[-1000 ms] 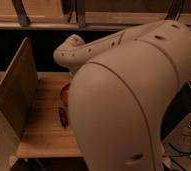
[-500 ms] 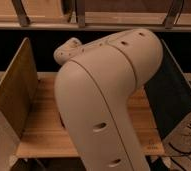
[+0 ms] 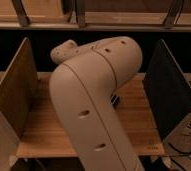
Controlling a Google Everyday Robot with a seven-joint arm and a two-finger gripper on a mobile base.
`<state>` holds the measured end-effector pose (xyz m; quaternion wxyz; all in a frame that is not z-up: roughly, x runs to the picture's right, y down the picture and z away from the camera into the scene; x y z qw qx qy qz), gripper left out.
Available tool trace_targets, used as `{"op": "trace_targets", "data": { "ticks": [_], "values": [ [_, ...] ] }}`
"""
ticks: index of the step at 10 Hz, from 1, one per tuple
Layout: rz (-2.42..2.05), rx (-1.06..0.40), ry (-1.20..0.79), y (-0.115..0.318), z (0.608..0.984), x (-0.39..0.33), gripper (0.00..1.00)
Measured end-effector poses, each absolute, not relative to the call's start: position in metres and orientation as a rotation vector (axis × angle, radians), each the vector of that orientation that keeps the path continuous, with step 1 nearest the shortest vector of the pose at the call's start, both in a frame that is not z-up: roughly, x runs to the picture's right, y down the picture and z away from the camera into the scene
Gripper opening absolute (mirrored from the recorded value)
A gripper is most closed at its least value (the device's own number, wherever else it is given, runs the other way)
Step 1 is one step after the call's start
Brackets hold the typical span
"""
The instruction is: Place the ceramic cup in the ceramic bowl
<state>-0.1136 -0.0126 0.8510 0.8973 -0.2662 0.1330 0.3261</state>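
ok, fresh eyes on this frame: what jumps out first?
The robot's big pale arm fills the centre, bent like an elbow over the wooden table and hiding most of it. Slanted side panels flank the table, light wood on the picture's left, dark on its right. The gripper is out of view, as are cup and bowl.

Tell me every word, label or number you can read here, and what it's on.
None can be read.
Table: a small dark mark near its front right corner, too blurred to read.
Arm: plain shell with holes, no lettering.
Pincer: hidden behind the arm, out of view.
Cup and bowl: not visible.
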Motion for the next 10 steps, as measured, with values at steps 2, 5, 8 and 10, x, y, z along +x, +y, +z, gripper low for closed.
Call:
{"op": "trace_targets", "data": {
  "ticks": [2, 5, 8, 10],
  "values": [
    [0.626, -0.604, 0.270, -0.002, 0.860, -0.126, 0.00],
    [0.617, -0.622, 0.271, 0.001, 0.862, -0.127, 0.00],
    [0.616, -0.621, 0.271, 0.001, 0.862, -0.127, 0.22],
    [0.616, -0.621, 0.271, 0.001, 0.862, -0.127, 0.42]
  ]
}}
